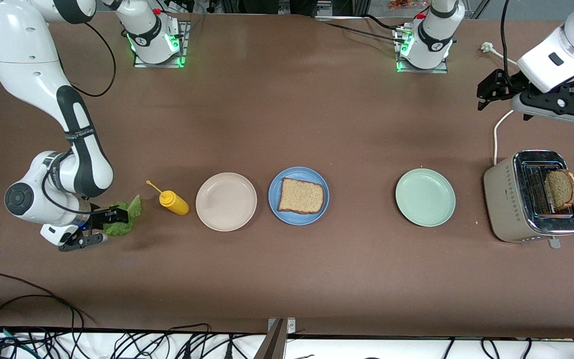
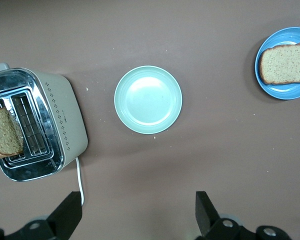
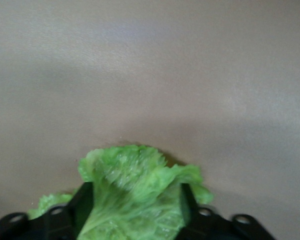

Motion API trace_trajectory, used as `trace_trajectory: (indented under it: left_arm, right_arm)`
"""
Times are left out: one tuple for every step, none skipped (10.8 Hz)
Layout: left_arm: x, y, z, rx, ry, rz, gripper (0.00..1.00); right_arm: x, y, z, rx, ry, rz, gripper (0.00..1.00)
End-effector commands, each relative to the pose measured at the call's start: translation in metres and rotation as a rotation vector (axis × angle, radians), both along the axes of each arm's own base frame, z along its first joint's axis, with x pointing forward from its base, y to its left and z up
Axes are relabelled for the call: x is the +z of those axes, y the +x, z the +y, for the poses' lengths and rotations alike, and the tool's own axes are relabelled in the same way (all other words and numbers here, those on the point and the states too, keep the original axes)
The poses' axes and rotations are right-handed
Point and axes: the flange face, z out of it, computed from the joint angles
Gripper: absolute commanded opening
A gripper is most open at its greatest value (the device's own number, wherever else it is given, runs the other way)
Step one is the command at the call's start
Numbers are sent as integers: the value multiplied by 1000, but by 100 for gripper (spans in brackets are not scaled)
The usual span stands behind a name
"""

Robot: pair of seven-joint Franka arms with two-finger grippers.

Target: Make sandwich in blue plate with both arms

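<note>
One bread slice (image 1: 301, 196) (image 2: 285, 62) lies flat on the blue plate (image 1: 297, 172) (image 2: 290, 92) at mid-table. A second slice (image 1: 561, 188) (image 2: 5, 132) stands up out of a toaster slot. The green lettuce leaf (image 1: 126, 214) (image 3: 132, 190) lies on the table at the right arm's end. My right gripper (image 1: 105, 227) (image 3: 133, 200) is down on it, open, a finger on each side and the leaf filling the gap between them. My left gripper (image 1: 489, 92) (image 2: 138, 210) hangs open and holds nothing, over bare table by the toaster.
The toaster (image 1: 503, 199) (image 2: 65, 115) stands at the left arm's end, its white cord (image 1: 495, 134) running toward the bases. A pale green plate (image 1: 425, 197) (image 2: 148, 99) lies between toaster and blue plate. A beige plate (image 1: 225, 201) and a yellow squeeze bottle (image 1: 173, 202) lie between blue plate and lettuce.
</note>
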Motion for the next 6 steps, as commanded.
trace_trajectory:
  left_arm:
    - [0, 11, 10, 47, -109, 33, 100]
    - [1, 10, 11, 49, -108, 31, 100]
    - [1, 10, 9, 44, -101, 30, 100]
    - [1, 10, 9, 44, -94, 30, 100]
    - [-1, 11, 11, 46, -90, 35, 100]
    - [-2, 10, 12, 47, -89, 43, 100]
  right_arm:
    - [12, -2, -3, 91, 12, -30, 0]
    - [15, -1, -5, 96, 10, -34, 0]
    - [18, -1, -6, 93, 11, -38, 0]
    - [21, 0, -6, 89, 11, -42, 0]
    - [22, 0, -5, 86, 14, -41, 0]
    - [22, 0, -5, 86, 14, -41, 0]
